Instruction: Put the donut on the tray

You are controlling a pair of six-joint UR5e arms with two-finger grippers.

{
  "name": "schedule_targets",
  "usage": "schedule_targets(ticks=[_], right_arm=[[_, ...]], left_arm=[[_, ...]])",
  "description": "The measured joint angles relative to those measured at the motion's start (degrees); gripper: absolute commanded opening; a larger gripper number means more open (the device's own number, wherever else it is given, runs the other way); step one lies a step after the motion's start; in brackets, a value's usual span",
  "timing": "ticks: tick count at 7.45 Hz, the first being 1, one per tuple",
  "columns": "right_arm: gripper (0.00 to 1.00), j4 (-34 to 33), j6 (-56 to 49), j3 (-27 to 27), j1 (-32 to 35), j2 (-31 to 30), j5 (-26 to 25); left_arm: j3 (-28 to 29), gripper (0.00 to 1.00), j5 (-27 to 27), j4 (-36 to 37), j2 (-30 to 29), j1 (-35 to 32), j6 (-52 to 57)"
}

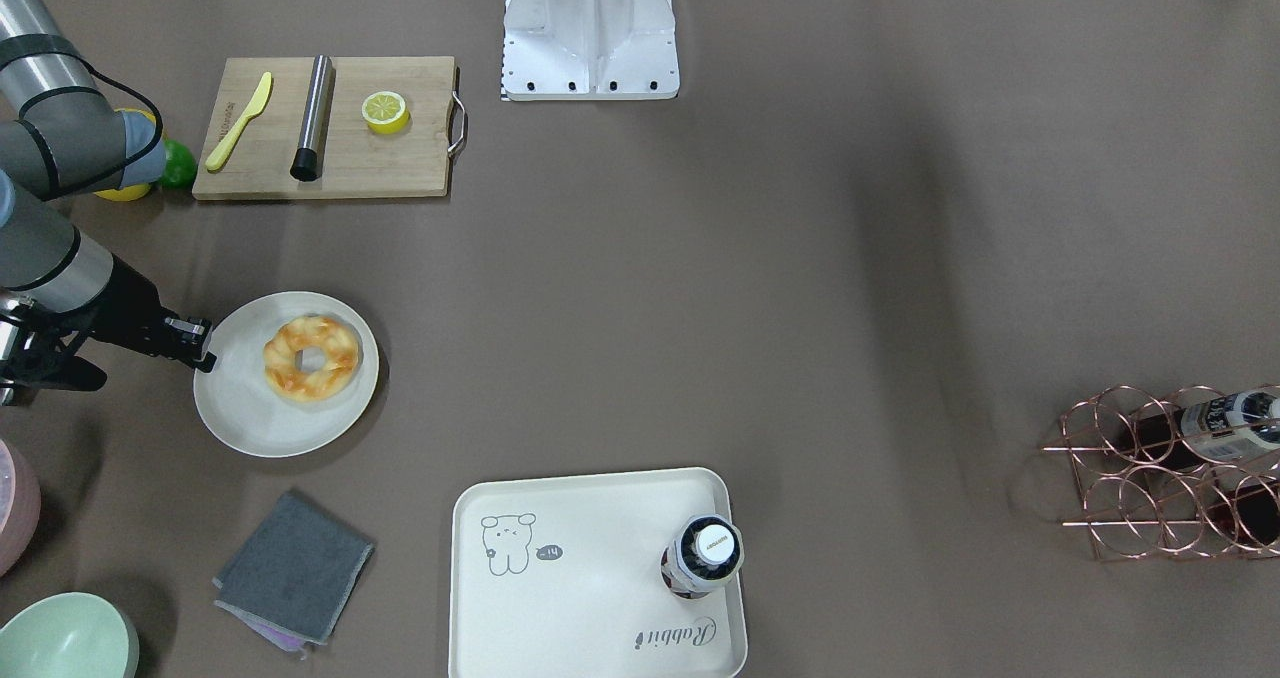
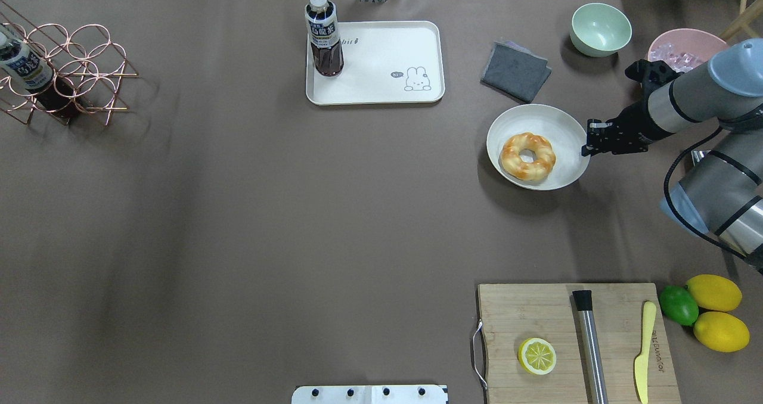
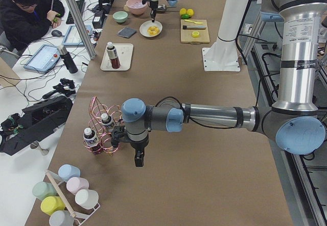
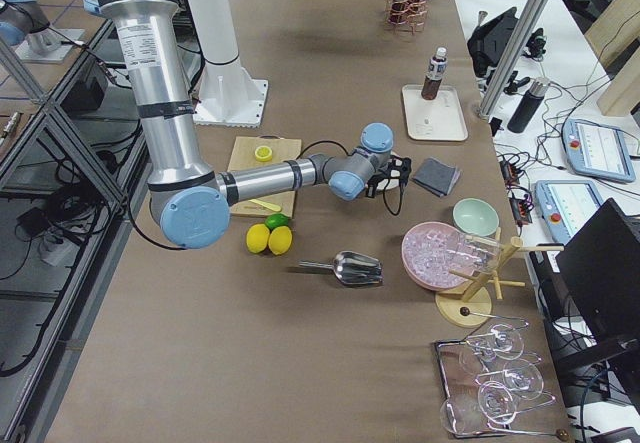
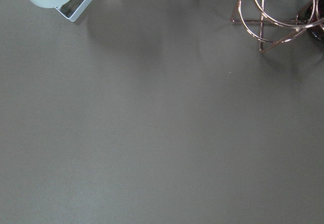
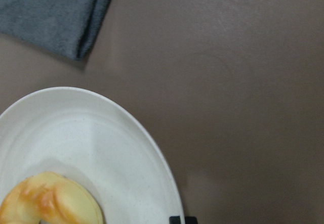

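Just beside the right gripper [image 2: 589, 139], the donut [image 2: 527, 156] is sitting on a round white plate [image 2: 536, 115]. The gripper is hanging at the plate's rim. The donut is lying a little past its tips, near the middle of the plate. Nothing is touching the donut. I am looking hard at the gripper's fingers, but they are small and dark. The plate's rim is showing between them.

The tray [image 2: 381, 58] is lying well apart from this gripper, far past the plate and the donut. A bottle [image 2: 325, 34] is standing on the tray's corner farthest from the gripper. A grey cloth [image 2: 515, 70] is lying nearer to the gripper than the tray is, just beyond the plate.

The left gripper [image 3: 139, 159] is hanging far down the table, near a copper wire rack [image 3: 102, 129], well apart from the donut and the tray. I am only seeing it from the table's end, so I cannot tell if its fingers are apart or together.

I am thinking the job is only just starting. The donut is not picked up yet. The right gripper is needing to lift the plate by its rim, carry it with the donut to the tray and get the donut onto the tray.
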Motion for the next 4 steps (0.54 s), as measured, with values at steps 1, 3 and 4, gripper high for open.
schedule_targets(ticks=[1, 3, 4], right_arm=[[0.00, 1.45, 2.06, 0.00, 0.32, 0.93, 1.17], [0.00, 2.29, 4.37, -0.30, 0.53, 3.94, 1.95], [0.00, 2.17, 5.82, -1.05, 0.57, 6.71, 1.87]], left_arm=[[0.00, 0.98, 0.00, 0.00, 0.00, 0.03, -0.01], [0.12, 0.98, 0.00, 0.00, 0.00, 0.07, 0.00], [0.19, 0.98, 0.00, 0.04, -0.01, 0.07, 0.03]])
